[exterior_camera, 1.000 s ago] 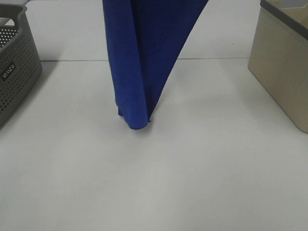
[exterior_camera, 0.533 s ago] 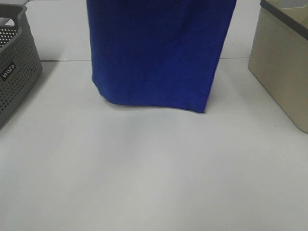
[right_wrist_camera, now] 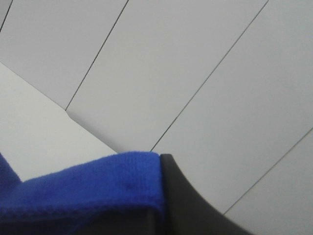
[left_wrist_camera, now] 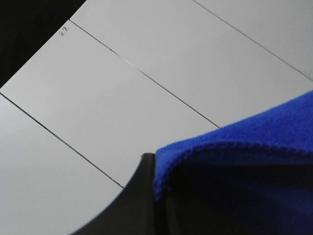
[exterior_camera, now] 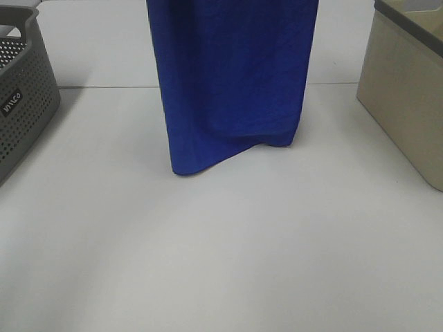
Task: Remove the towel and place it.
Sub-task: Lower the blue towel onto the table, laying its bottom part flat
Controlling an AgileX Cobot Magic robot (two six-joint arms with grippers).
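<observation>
At the far left of the high view, a dark grey perforated basket [exterior_camera: 24,97] stands on the white table [exterior_camera: 221,263], cut off by the edge of the frame. Right of it, near the middle, the royal-blue towel [exterior_camera: 232,76] hangs from above the frame as a broad vertical sheet, well apart from the basket. The left gripper [left_wrist_camera: 155,198] appears only in its own wrist view, where one dark jaw shows with the towel's stitched hem wrapped against it, the jaws pressed together on the cloth. The towel's bottom edge is uneven. Its left corner droops lowest, close over the table, and I cannot tell whether it touches, while a front layer ends higher on the right. The right gripper [right_wrist_camera: 162,208] is likewise seen only by its wrist camera, its dark jaw pinching another stretch of the plush blue hem. At the far right a beige bin [exterior_camera: 405,104] with a darker rim sits on the table, well clear of the cloth.
</observation>
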